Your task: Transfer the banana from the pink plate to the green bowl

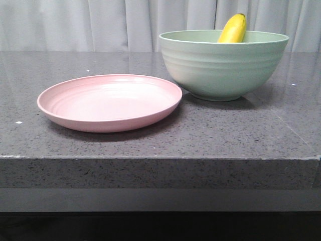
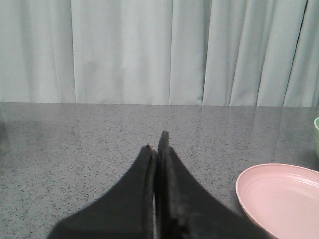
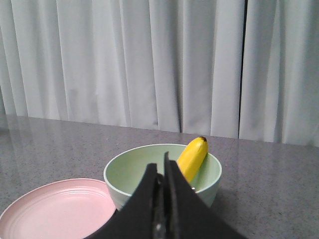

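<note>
Yellow banana [image 1: 233,29] leans in green bowl [image 1: 224,65], pink plate [image 1: 109,103] bare; both grippers closed empty, keep clear.

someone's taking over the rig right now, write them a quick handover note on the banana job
Left gripper: fingers shut, holding nothing, over the grey speckled table beside the plate.
Right gripper: fingers shut, holding nothing, just in front of the bowl.
The short bright-yellow banana leans inside the deep ridged mint-green bowl, dark tip poking above the rim.
The shallow round pale-pink plate has nothing on it.
Done: the transfer.
Left: nothing on the banana itself.
</note>
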Robot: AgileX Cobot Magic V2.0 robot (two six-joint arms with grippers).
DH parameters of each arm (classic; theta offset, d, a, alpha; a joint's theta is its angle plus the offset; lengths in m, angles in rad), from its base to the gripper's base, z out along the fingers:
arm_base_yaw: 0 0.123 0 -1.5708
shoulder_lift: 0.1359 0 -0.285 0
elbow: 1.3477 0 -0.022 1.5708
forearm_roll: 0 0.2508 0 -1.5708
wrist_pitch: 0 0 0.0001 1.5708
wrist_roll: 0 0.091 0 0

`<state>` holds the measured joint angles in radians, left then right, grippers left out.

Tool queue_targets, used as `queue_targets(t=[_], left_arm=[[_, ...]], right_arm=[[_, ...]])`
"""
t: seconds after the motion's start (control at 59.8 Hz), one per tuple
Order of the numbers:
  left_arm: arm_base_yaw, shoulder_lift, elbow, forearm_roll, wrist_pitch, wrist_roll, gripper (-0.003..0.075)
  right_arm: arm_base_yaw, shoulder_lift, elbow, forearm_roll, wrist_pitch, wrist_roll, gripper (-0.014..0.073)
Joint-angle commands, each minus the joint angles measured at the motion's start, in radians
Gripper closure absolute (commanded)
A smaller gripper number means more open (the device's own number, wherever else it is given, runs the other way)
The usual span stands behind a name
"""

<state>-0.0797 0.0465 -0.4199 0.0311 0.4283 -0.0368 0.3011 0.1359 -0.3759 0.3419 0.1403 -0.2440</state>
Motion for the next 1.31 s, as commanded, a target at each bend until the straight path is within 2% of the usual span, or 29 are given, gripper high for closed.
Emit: queue_targets(t=[0.0,0.452,0.602,0.803,0.987,1.037,1.288], left_arm=[[0.001,0.012,-0.024,-0.004,-0.08,-0.002,0.0741],[0.001,0.001,-0.001,-0.004,-0.087,-0.002,0.0741],[0.011,-0.077,0.116,-0.006,-0.085,-0.002,0.0741],[0.011,-0.072,0.283,-0.01,-0.093,-0.002,0.0741],[0.011,-0.072,0.433,-0.05,-0.259,-0.002,0.0741],[0.011,-0.072,0.428,-0.06,-0.232,-0.002,0.0741],[0.011,-0.072,0.43,-0.062,-0.35,-0.002,0.0741]], right_arm=[[-0.004,0.009,-0.025,-0.009,-0.072,-0.007,0.0662],[-0.004,0.009,-0.025,-0.009,-0.072,-0.007,0.0662],[-0.004,0.009,-0.025,-0.009,-0.072,-0.007,0.0662],[-0.004,0.009,-0.025,-0.009,-0.072,-0.007,0.0662],[-0.004,0.009,-0.025,-0.009,-0.072,-0.007,0.0662],[-0.004,0.009,-0.025,-0.009,-0.072,-0.007,0.0662],[-0.004,0.009,-0.025,-0.009,-0.072,-0.007,0.0662]])
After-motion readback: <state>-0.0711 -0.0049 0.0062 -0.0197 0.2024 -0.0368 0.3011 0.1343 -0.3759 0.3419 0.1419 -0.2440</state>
